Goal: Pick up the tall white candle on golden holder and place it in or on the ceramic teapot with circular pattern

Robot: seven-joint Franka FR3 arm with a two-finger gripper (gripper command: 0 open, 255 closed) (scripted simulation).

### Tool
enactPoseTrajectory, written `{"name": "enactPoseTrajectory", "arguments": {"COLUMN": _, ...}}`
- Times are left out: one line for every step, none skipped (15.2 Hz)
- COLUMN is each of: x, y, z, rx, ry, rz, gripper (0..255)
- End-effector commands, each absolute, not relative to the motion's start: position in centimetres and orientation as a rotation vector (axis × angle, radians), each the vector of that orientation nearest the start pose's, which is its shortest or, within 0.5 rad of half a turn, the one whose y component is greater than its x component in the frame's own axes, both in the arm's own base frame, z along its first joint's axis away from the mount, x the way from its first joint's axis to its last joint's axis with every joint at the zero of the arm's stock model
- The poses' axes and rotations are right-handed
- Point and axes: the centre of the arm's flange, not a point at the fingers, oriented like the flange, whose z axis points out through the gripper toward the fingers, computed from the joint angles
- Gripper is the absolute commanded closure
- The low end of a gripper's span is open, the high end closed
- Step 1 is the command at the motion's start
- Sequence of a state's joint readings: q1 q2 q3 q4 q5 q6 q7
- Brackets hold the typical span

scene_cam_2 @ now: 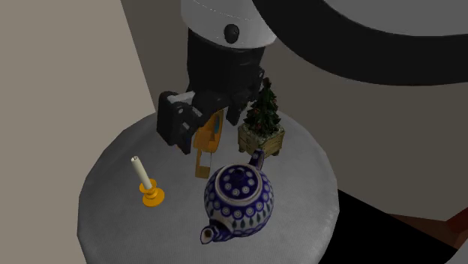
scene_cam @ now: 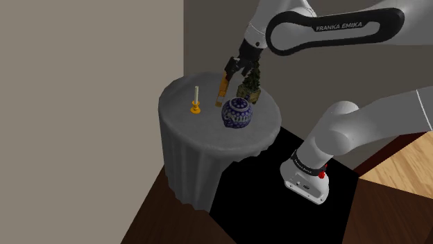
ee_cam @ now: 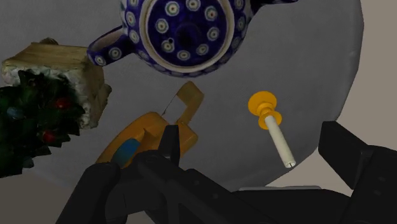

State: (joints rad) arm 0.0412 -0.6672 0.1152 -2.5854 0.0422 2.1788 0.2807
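A white candle (scene_cam: 196, 96) (scene_cam_2: 139, 170) (ee_cam: 280, 139) stands upright in a small orange-gold holder (scene_cam_2: 153, 197) (ee_cam: 261, 104) on the round grey-draped table (scene_cam: 208, 135) (scene_cam_2: 307, 217). The blue teapot (scene_cam: 236, 113) (scene_cam_2: 238, 193) (ee_cam: 184, 32) with white circles sits beside it, towards the shoulder view's right. My black gripper (scene_cam: 234, 68) (scene_cam_2: 199, 124) (ee_cam: 245, 156) hovers open above the table's back part, over a long orange object. It holds nothing. The candle sits apart from my fingers, lower and towards the shoulder view's left.
A long orange object (scene_cam: 222, 87) (scene_cam_2: 204, 154) (ee_cam: 153, 130) lies just under my gripper. A small decorated tree in a wooden box (scene_cam: 250, 83) (scene_cam_2: 262, 124) (ee_cam: 44, 102) is behind the teapot. Walls rise close behind the table. The stand is at the shoulder view's lower right.
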Motion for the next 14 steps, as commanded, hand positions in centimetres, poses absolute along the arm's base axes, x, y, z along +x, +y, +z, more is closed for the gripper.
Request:
{"name": "enactPoseTrajectory", "arguments": {"x": 38.0, "y": 7.2, "z": 47.9, "rx": -3.087, "ry": 0.239, "rz": -0.444, "gripper": 0}}
{"name": "enactPoseTrajectory", "arguments": {"x": 38.7, "y": 7.8, "z": 46.9, "rx": -3.088, "ry": 0.235, "rz": -0.462, "gripper": 0}}
{"name": "enactPoseTrajectory", "arguments": {"x": 39.3, "y": 8.3, "z": 45.9, "rx": -3.090, "ry": 0.232, "rz": -0.480, "gripper": 0}}
{"name": "enactPoseTrajectory", "arguments": {"x": 40.0, "y": 8.8, "z": 45.0, "rx": -3.091, "ry": 0.228, "rz": -0.498, "gripper": 0}}
{"name": "enactPoseTrajectory", "arguments": {"x": 40.6, "y": 9.4, "z": 44.0, "rx": -3.092, "ry": 0.224, "rz": -0.515, "gripper": 0}}
{"name": "enactPoseTrajectory", "arguments": {"x": 41.3, "y": 9.9, "z": 43.0, "rx": -3.093, "ry": 0.220, "rz": -0.533, "gripper": 0}}
{"name": "enactPoseTrajectory", "arguments": {"x": 42.0, "y": 10.4, "z": 42.0, "rx": -3.095, "ry": 0.217, "rz": -0.551, "gripper": 0}}
{"name": "enactPoseTrajectory", "arguments": {"x": 42.7, "y": 10.9, "z": 41.1, "rx": -3.096, "ry": 0.213, "rz": -0.569, "gripper": 0}}
{"name": "enactPoseTrajectory", "arguments": {"x": 43.4, "y": 11.4, "z": 40.1, "rx": -3.096, "ry": 0.209, "rz": -0.587, "gripper": 0}}
{"name": "enactPoseTrajectory", "arguments": {"x": 44.1, "y": 12.0, "z": 39.2, "rx": -3.097, "ry": 0.206, "rz": -0.605, "gripper": 0}}
{"name": "enactPoseTrajectory", "arguments": {"x": 44.8, "y": 12.5, "z": 38.2, "rx": -3.098, "ry": 0.202, "rz": -0.623, "gripper": 0}}
{"name": "enactPoseTrajectory", "arguments": {"x": 45.6, "y": 13.0, "z": 37.3, "rx": -3.098, "ry": 0.198, "rz": -0.641, "gripper": 0}}
{"name": "enactPoseTrajectory", "arguments": {"x": 46.3, "y": 13.5, "z": 36.3, "rx": -3.099, "ry": 0.194, "rz": -0.659, "gripper": 0}}
{"name": "enactPoseTrajectory", "arguments": {"x": 47.1, "y": 14.0, "z": 35.4, "rx": -3.099, "ry": 0.190, "rz": -0.677, "gripper": 0}}
